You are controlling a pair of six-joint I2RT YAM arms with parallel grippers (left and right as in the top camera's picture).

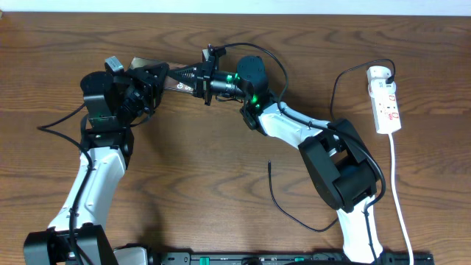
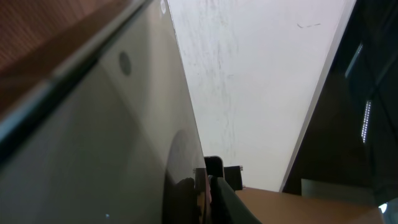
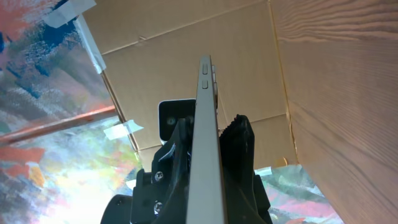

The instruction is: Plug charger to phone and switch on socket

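My left claw (image 1: 156, 78) and right claw (image 1: 190, 79) both clench the phone (image 1: 176, 85) aloft near the far edge of the table (image 1: 221, 162), with the charger (image 1: 274, 193) and socket (image 1: 385, 103) well away to my right.

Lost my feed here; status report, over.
Left gripper, right gripper both clamped on phone. Charger plugged into socket, unheld. Socket untouched, nothing blocking.

No words or numbers can be read anywhere. The phone (image 1: 179, 82) carries a small white mark, too small to make out. The power strip (image 1: 385, 103) bears red markings, also illegible.
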